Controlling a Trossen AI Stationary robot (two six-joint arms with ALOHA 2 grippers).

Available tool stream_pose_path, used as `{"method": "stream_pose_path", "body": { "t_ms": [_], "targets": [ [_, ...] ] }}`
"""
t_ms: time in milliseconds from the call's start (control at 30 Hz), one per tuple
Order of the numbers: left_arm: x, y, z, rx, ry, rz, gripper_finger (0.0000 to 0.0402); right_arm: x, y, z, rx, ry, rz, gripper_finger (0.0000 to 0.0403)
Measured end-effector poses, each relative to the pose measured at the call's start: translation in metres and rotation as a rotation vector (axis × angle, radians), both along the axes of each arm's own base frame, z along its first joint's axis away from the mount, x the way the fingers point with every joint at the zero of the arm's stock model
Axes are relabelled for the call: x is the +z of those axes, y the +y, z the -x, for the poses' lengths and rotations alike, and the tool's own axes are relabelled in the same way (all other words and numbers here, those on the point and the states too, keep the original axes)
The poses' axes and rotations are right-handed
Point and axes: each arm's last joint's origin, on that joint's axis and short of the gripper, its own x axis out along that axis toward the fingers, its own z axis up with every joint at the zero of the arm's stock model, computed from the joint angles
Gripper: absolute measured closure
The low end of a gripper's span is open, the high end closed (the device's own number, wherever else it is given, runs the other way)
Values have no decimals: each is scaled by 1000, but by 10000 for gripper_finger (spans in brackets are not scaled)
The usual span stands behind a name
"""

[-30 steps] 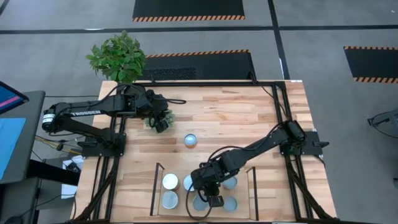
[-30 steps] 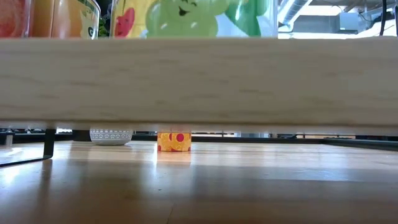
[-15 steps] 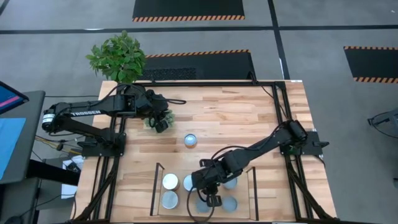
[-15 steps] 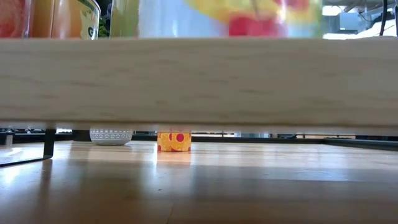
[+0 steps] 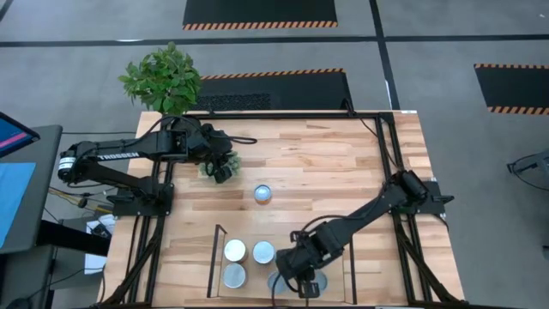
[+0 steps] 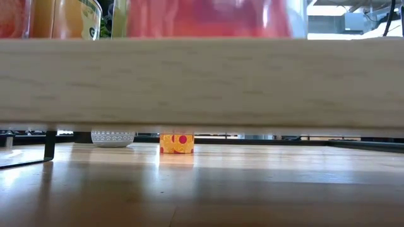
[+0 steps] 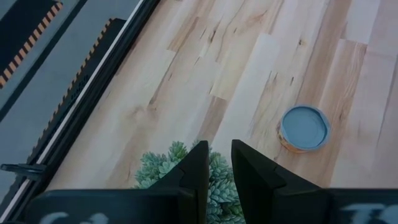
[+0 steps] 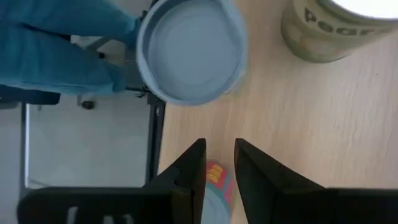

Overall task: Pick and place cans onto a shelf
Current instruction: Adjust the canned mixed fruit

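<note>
The shelf [image 5: 249, 264], a light board between two dark brackets, lies at the table's near edge. On it stand several cans, among them a white-topped one [image 5: 234, 250] and a blue-topped one [image 5: 263, 251]. My right gripper [image 5: 306, 285] hangs over the shelf's near right part, pointing steeply down, with a red-and-yellow-labelled can [image 8: 216, 177] showing in its narrow finger gap. One more can [image 5: 262, 194] stands alone on the bare table. My left gripper [image 5: 221, 169] waits part open above a small plant [image 7: 186, 171], touching nothing. My right gripper comes at the red-and-yellow can [image 8: 216, 177] from above, slanting toward the table's near edge. Its fingers [image 8: 186, 180] are not touching the can, and hold nothing. In the low view the can's red wall [image 6: 214, 19] shows just above the shelf board.
A blue-topped can [image 8: 189, 50] stands at the shelf's near edge and a pear-labelled can [image 8: 336, 28] beside it, both close to my right fingers. A large plant [image 5: 163, 77] stands off the table's far left corner. Something blue [image 8: 62, 56] shows beyond the near edge.
My right gripper has moved along the shelf toward the table's right edge and turned a little. This has uncovered the blue-topped can in the shelf's far row. In the low view the green pear label in front has given way to a red can wall.
</note>
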Motion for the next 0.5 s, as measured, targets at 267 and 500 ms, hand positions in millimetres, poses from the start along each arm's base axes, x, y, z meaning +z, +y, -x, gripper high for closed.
{"method": "stream_pose_path", "body": {
  "t_ms": [267,500],
  "targets": [
    [0,0,0,-2,1,-1,343,-14,14,-1,-38,36,-21,296],
    [0,0,0,-2,3,-1,343,-32,17,-9,-75,67,-35,296]
  ]
}}
